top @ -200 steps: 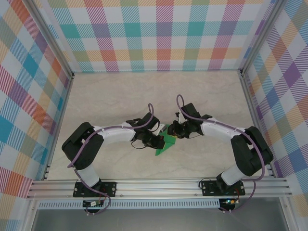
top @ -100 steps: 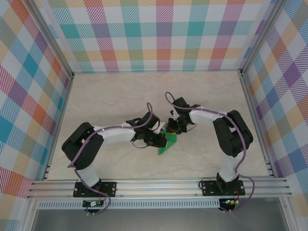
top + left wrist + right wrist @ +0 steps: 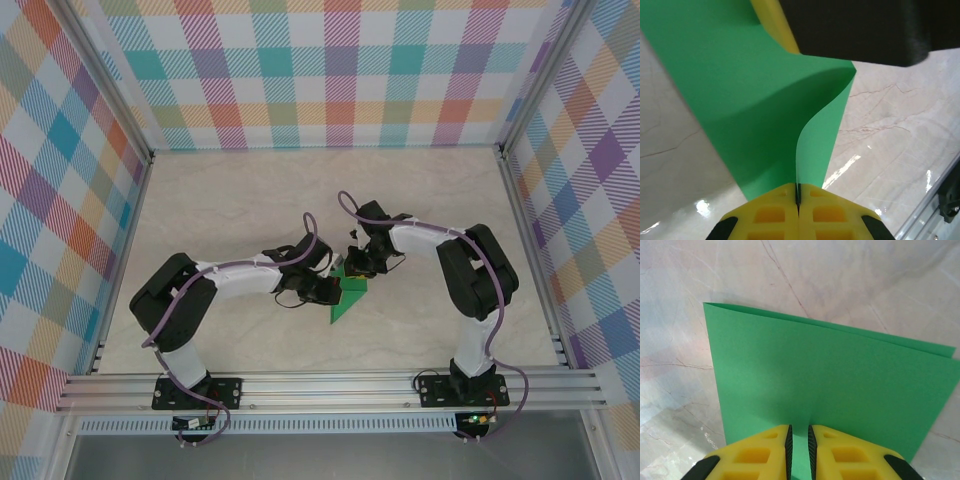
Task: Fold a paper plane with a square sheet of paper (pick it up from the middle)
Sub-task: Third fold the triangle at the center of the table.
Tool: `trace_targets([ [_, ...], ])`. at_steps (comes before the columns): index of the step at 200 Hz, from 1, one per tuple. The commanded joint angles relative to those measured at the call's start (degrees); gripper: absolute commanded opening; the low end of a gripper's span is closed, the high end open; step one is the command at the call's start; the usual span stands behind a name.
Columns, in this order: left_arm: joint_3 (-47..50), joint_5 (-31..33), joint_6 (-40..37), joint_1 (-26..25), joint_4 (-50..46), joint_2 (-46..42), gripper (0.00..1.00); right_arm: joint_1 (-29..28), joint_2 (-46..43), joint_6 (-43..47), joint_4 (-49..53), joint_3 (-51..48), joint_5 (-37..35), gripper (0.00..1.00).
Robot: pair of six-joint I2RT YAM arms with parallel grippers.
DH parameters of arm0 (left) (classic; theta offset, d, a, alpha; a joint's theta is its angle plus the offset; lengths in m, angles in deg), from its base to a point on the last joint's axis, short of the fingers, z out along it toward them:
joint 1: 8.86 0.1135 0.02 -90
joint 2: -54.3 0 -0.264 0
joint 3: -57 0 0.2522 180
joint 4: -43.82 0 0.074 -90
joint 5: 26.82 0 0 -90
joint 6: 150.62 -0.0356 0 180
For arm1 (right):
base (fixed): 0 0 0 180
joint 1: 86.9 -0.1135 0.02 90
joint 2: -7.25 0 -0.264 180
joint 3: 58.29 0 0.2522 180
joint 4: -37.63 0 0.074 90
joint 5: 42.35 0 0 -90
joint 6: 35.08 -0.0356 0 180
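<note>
While the square sheet of paper is doubled over rather than shaped into a dart, we judge the task to be in an early folding step, with nose and wings yet to come. In the left wrist view, the left gripper has its yellow pads pressed together with no gap, and the thin green edge runs straight into the seam between them, so we take it as clamped on the paper. From that pinch the sheet rises and bows away in a soft curve towards the right gripper, which sits just beyond the left gripper and close enough that the two nearly meet over the green. In the right wrist view the right gripper's pads stand narrow, with a slim slot between them and green showing in it; we cannot tell whether they bite on the paper or merely straddle it. Two layers show at the sheet's edge farthest from those pads, slightly offset. Beside the left gripper, on its near side, a pointed corner of the paper reaches down onto the marbled tabletop. Our guess is that the next move needs both arms to travel together, keeping the layers aligned, then flattening the bow into a crisp crease without letting the sheet slip from the left gripper.
</note>
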Motion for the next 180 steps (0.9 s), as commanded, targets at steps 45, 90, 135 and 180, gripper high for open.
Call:
trace_targets([
  [45,-1.12,3.89,-1.83,1.14,-2.06,1.6,0.0,-0.11,0.02,0.18,1.88,0.34,0.82,0.2],
  [90,-1.18,3.64,-2.0,1.2,-1.49,2.45,0.0,-0.11,-0.75,-0.5,1.53,0.08,1.64,0.2],
  [135,-0.73,3.05,-1.95,1.19,-0.69,3.64,0.0,-0.15,-2.01,-1.41,1.0,-0.45,2.03,0.21],
  [180,-0.2,2.77,-1.66,1.14,0.15,3.74,0.0,-0.11,-8.18,-3.5,-0.3,-1.47,2.98,0.24],
])
